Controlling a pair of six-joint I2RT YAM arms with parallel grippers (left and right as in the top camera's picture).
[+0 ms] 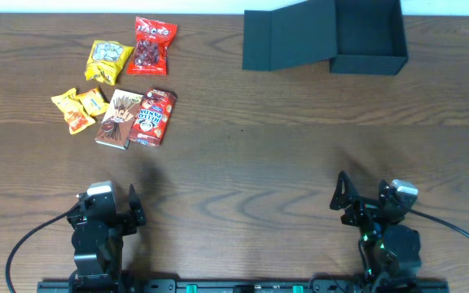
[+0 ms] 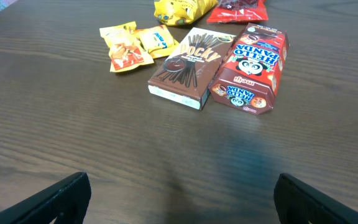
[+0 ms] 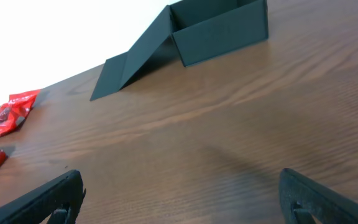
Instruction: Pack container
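Observation:
The dark teal-black container (image 1: 368, 34) stands open at the far right, its flap lid (image 1: 287, 39) lying out to the left; it also shows in the right wrist view (image 3: 219, 30). Snacks lie at the far left: a brown Pocky box (image 1: 119, 119) (image 2: 184, 67), a red Hello Panda box (image 1: 153, 116) (image 2: 250, 68), a red bag (image 1: 151, 45), a yellow bag (image 1: 108, 60) and two small orange-yellow packets (image 1: 80, 107) (image 2: 133, 45). My left gripper (image 1: 108, 205) (image 2: 182, 199) is open and empty near the front edge. My right gripper (image 1: 365, 199) (image 3: 182, 196) is open and empty at the front right.
The brown wooden table (image 1: 251, 163) spreads between the grippers and the objects. Black cables run from both grippers out to the sides and down to the front edge.

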